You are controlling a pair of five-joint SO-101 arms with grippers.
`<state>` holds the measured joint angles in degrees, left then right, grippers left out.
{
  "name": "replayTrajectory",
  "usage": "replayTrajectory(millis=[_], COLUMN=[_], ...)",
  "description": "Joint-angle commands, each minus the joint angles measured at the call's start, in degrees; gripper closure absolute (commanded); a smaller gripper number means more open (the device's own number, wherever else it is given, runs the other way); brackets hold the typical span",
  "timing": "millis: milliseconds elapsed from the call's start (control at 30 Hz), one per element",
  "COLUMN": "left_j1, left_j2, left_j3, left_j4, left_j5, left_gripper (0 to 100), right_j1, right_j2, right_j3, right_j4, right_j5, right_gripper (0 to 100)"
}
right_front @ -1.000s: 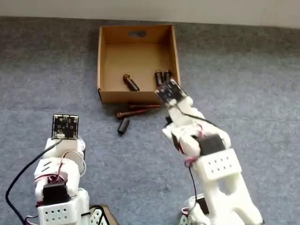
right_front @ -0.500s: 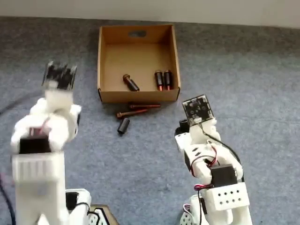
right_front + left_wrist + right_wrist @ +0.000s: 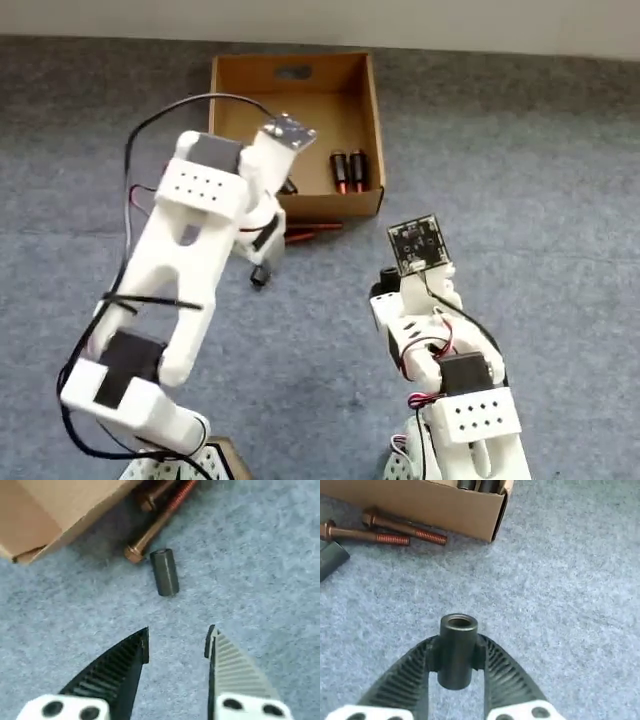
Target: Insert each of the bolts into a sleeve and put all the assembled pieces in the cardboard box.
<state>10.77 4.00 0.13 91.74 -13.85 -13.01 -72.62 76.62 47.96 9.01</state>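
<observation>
My left gripper point(image 3: 177, 640) hangs open over the carpet, just short of a loose black sleeve point(image 3: 165, 572) lying flat. Beyond that sleeve two copper bolts point(image 3: 150, 530) lie against the front wall of the cardboard box point(image 3: 45, 510). My right gripper point(image 3: 457, 647) is shut on a second black sleeve point(image 3: 456, 652), held upright with its bore showing. From above, the left arm point(image 3: 200, 240) stretches out to the box front, covering part of the bolts point(image 3: 315, 230) and the loose sleeve point(image 3: 260, 276). Three assembled pieces point(image 3: 348, 170) lie in the box point(image 3: 376, 110).
The right arm point(image 3: 440, 350) sits drawn back, right of the bolts and below the box. In the right wrist view the bolts point(image 3: 390, 530) and the loose sleeve point(image 3: 330, 560) lie ahead by the box wall point(image 3: 420, 502). Grey carpet spreads all around.
The left arm rose from its folded pose and swung out to the box front. The right arm pulled back from the box.
</observation>
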Motion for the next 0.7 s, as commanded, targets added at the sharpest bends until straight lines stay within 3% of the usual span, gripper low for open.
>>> replayTrajectory(millis=[0, 367, 667], left_j1=[-0.5, -3.3, -3.4], left_j2=[3.1, 12.4, 18.2], left_j3=[0.2, 1.2, 1.2], left_j4=[-7.8, -20.8, -23.5], left_j5=[5.7, 16.4, 19.3], left_gripper=[79, 79, 79], right_j1=[0.6, 0.6, 0.6], right_j2=[-0.7, -0.7, -0.7], right_j3=[0.0, 0.0, 0.0], right_j4=[-1.0, -1.0, -1.0], right_j5=[-0.7, -0.5, -0.5], right_gripper=[99.3, 99.3, 99.3])
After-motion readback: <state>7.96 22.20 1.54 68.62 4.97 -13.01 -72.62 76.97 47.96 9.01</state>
